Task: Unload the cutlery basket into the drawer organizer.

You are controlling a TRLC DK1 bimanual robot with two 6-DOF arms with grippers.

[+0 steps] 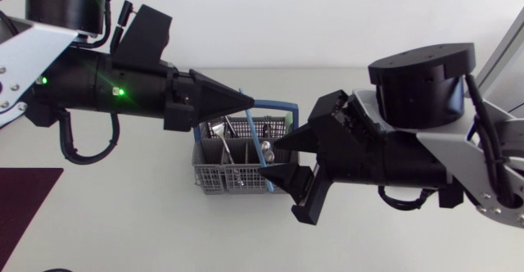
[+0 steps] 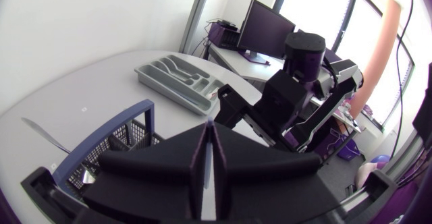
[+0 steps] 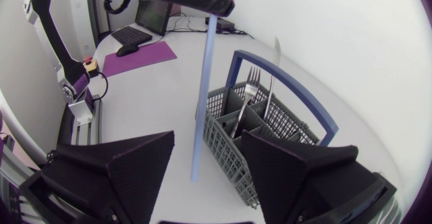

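The grey cutlery basket (image 1: 214, 178) with a blue hoop handle (image 1: 274, 105) stands mid-table, holding a fork (image 3: 251, 82), a knife (image 3: 273, 69) and other cutlery. My left gripper (image 1: 250, 102) is above its far side, shut on the top of a long light-blue utensil (image 1: 256, 141) that hangs down tilted. My right gripper (image 1: 272, 157) is open at the basket's right side. In the right wrist view the blue utensil (image 3: 202, 96) hangs between its fingers, apart from both. The grey drawer organizer (image 2: 162, 86) lies ahead of the left gripper (image 2: 210, 163), beyond the basket (image 2: 118, 140).
A dark purple mat (image 1: 24, 198) lies at the table's left front edge. The knife sticks up out of the basket. My right arm (image 2: 297, 96) stands close ahead of the left gripper.
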